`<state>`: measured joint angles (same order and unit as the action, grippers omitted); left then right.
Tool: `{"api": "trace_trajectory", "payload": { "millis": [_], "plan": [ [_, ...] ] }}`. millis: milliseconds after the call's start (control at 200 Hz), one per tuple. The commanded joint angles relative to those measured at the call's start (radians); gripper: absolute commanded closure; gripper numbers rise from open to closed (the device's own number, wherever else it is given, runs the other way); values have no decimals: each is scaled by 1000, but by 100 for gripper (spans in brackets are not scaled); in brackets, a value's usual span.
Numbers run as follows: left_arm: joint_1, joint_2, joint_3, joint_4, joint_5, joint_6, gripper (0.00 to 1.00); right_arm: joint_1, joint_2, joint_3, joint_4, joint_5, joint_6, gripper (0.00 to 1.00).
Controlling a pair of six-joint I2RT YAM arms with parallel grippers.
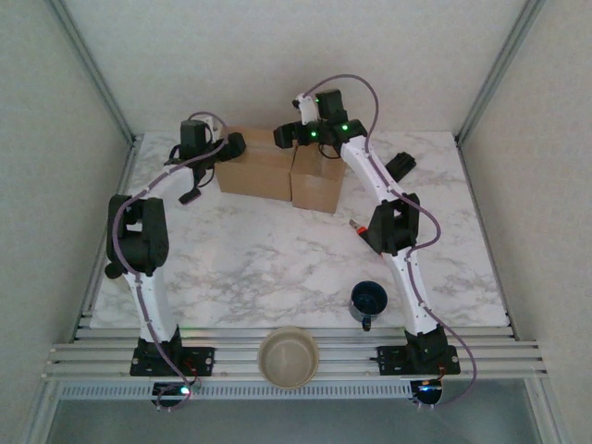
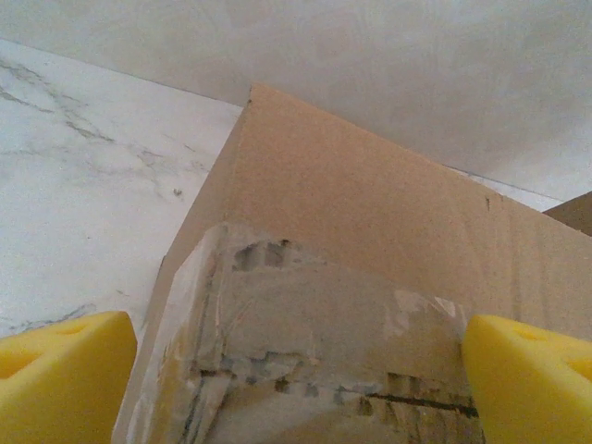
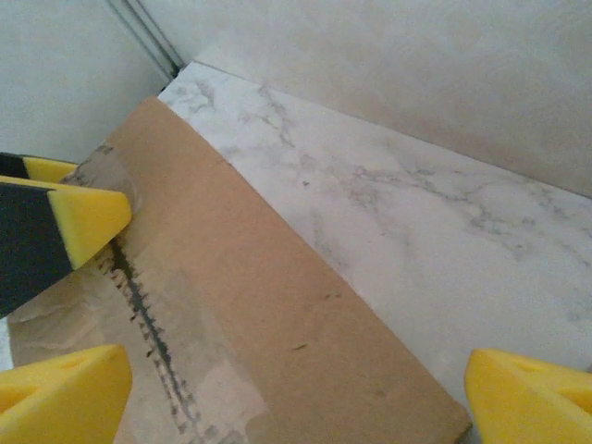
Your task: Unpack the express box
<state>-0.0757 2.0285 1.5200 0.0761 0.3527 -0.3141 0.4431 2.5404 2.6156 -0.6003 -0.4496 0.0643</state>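
Brown cardboard express box [image 1: 268,171] sits far back on the white marble worktop [image 1: 277,268]. I have left gripper [image 1: 236,146] and right gripper [image 1: 282,136] fingers spread wide at its opposite ends, positioned to open it.

Soft, even, bright light — faint shadows, close-up views slightly blurred.
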Motion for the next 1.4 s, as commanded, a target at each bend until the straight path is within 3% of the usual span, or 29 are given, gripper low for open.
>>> {"api": "trace_trajectory", "payload": {
  "millis": [0,325,486,1016,1232,1392],
  "plan": [
    [-1,-16,-15,-47,38,11,10,34,37,37,-133,-21,0,8],
    [0,-1,34,-68,69,20,10,56,28,35,-339,66,-90,11],
    [-1,-12,20,-74,102,9,10,70,22,37,-418,47,-139,12],
    [-16,-215,-244,-68,147,-49,11,151,-61,12,-620,-20,-239,18],
    [-58,-348,-385,-76,109,-46,11,184,-165,-155,-576,-19,-179,23],
    [-82,-448,-477,-79,54,-33,11,186,-351,-363,-402,93,-78,9]
  ]
}}
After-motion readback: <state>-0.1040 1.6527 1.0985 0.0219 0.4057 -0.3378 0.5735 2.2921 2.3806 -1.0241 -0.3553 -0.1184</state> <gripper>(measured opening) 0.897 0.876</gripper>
